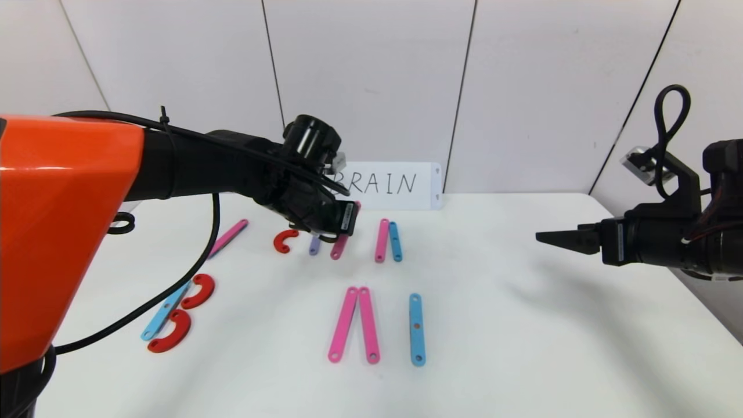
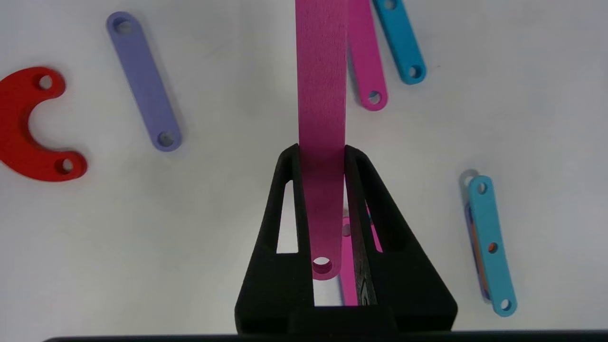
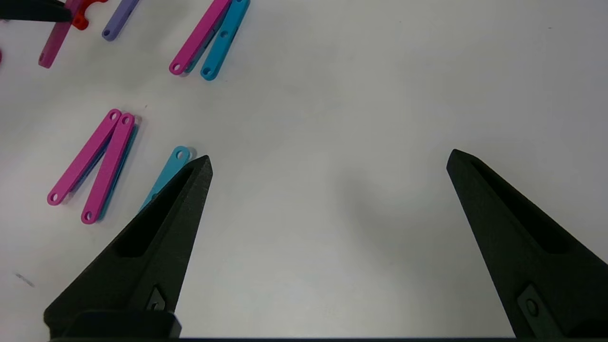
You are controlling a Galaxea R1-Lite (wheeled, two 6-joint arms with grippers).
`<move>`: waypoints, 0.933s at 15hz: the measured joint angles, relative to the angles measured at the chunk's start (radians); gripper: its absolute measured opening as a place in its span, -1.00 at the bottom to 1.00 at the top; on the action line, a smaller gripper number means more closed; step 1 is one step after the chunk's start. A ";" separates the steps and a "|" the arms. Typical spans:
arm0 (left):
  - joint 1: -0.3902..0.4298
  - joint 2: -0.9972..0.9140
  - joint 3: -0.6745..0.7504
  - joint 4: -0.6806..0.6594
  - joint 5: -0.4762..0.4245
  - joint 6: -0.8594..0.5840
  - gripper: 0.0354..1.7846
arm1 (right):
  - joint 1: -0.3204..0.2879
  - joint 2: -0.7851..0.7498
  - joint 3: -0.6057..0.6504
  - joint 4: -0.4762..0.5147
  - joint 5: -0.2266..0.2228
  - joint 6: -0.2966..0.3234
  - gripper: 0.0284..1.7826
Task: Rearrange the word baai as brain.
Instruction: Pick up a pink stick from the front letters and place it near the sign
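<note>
Baai pieces lie scattered over the white surface [image 1: 493, 325], which is the largest thing in the head view. At its twelve-o'clock edge stands a white card [image 1: 400, 186] with BRAIN handwritten on it. The left arm reaches in from nine o'clock, and its left gripper [image 1: 342, 223] hangs over the far row of pieces; its fingers [image 2: 285, 223] are clamped tight on a pink bar [image 2: 320, 95], which sticks out past the fingertips. The right gripper [image 1: 560, 239] hovers at three o'clock, well apart from the pieces, its fingers [image 3: 166, 213] spread wide with nothing between them.

Toward the centre, two pink bars [image 1: 354, 325] meet at their far ends and splay apart nearer the robot, with a blue bar [image 1: 417, 329] just beside them at three o'clock. Beyond these, a pink and blue pair [image 1: 388, 240] lies side by side. At eight o'clock a light blue bar [image 1: 162, 316] touches two red curves [image 1: 186, 313]. Farther back lie a lone pink bar [image 1: 229, 237], a red curve [image 1: 284, 240] and a short purple bar [image 2: 142, 80].
</note>
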 joint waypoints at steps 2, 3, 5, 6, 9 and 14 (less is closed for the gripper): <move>-0.019 0.022 -0.044 -0.006 -0.030 -0.005 -0.73 | -0.023 0.001 -0.007 -0.001 0.019 0.000 0.94; -0.029 0.033 -0.067 -0.009 -0.050 -0.007 -0.73 | -0.035 0.002 -0.008 -0.009 0.030 0.000 0.94; -0.051 0.061 -0.113 -0.013 -0.106 -0.012 -0.73 | -0.052 0.005 -0.007 -0.052 0.042 0.002 0.94; -0.061 0.076 -0.136 -0.017 -0.135 -0.015 -0.73 | -0.056 0.007 -0.003 -0.066 0.042 0.003 0.94; -0.091 0.130 -0.169 -0.106 -0.180 -0.018 -0.73 | -0.059 0.011 0.004 -0.079 0.047 0.004 0.94; -0.122 0.231 -0.174 -0.333 -0.181 -0.021 -0.73 | -0.059 0.013 0.015 -0.090 0.062 0.003 0.94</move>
